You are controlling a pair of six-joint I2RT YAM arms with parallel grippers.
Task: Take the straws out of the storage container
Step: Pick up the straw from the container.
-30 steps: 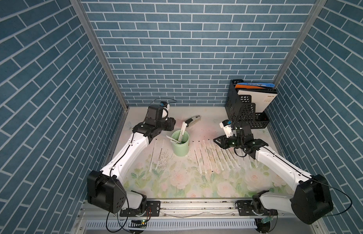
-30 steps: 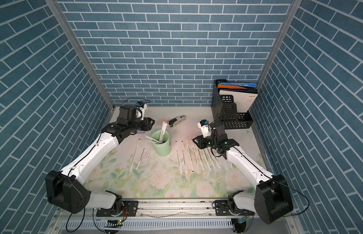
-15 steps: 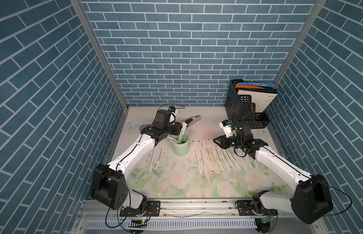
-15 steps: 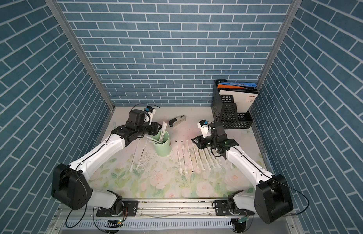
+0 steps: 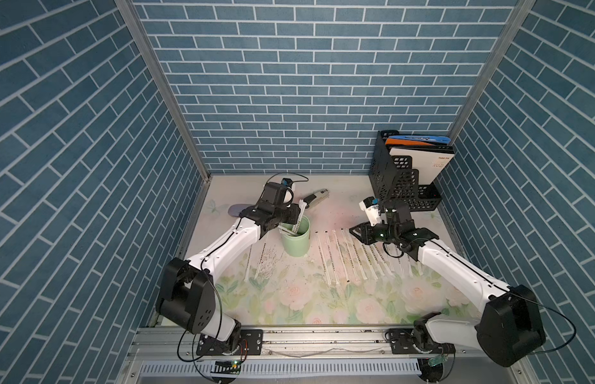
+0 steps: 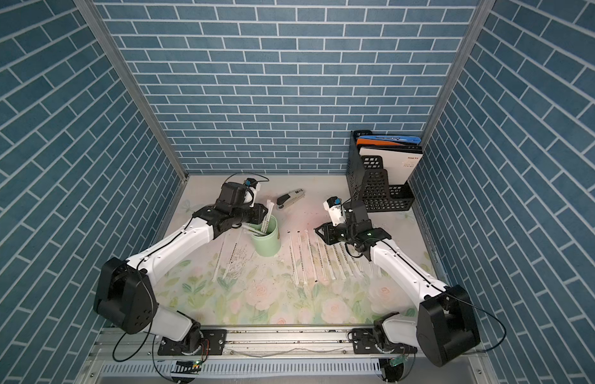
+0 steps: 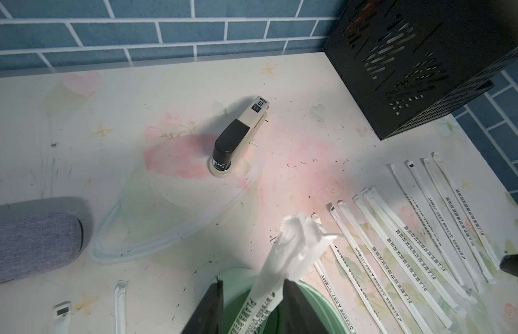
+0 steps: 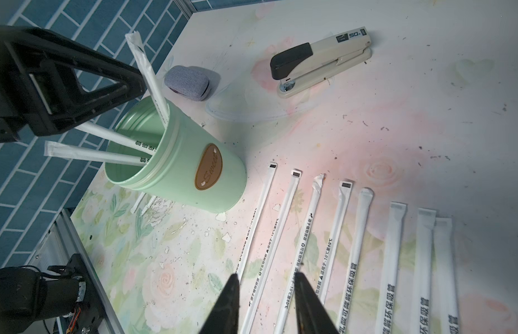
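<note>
Pulling straws (image 8: 365,231) from cup (image 8: 176,173), judged well along: most laid flat on mat (image 8: 425,130) beside it, three seen inside, left gripper (image 7: 252,282) astride the near-upright one above the rim, jaws part-open, one finger (image 7: 298,312) touching, gap at the other; right gripper (image 8: 266,274) low over the laid row, jaws narrow, empty. Calls next for pinching that straw and lifting straight up without tipping cup. Read: "Sweet" on label (image 8: 208,167), "50" on stapler (image 8: 318,57), "PLA" and "环保吸管" on wrappers.
</note>
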